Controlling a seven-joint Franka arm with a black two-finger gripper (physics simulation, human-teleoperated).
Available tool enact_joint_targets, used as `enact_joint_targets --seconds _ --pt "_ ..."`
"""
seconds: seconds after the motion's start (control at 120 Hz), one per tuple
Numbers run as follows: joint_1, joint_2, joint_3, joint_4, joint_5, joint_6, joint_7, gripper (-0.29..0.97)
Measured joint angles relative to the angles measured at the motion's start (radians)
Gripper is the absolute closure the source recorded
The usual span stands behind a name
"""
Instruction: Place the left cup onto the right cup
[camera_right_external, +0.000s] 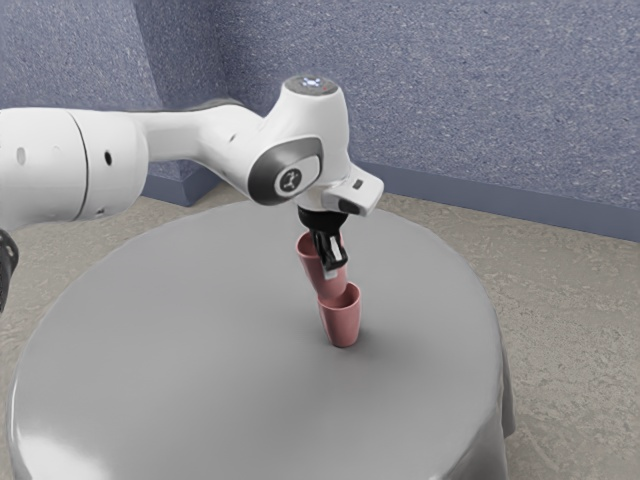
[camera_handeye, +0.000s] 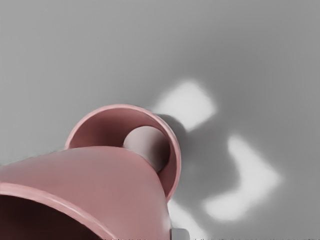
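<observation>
Two pink cups are in play. One pink cup (camera_right_external: 341, 316) stands upright on the round grey table (camera_right_external: 180, 350), right of its middle. The other pink cup (camera_right_external: 312, 264) hangs tilted just above it, its base dipping toward the standing cup's mouth. My black gripper (camera_right_external: 331, 256) is shut on the tilted cup's rim. In the wrist view the held cup (camera_handeye: 85, 185) looms large under my hand, and its base overlaps the open mouth of the standing cup (camera_handeye: 125, 125).
The grey table's rim (camera_right_external: 490, 330) curves past the cups on the exterior view's right. Beige floor (camera_right_external: 570, 300) and a blue wall (camera_right_external: 480, 90) lie behind.
</observation>
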Motion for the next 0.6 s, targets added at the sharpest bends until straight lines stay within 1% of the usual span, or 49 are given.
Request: enact_joint_targets --seconds 0.6 --pt "-0.001 0.035 0.000 0.022 0.000 0.004 -0.014 0.79"
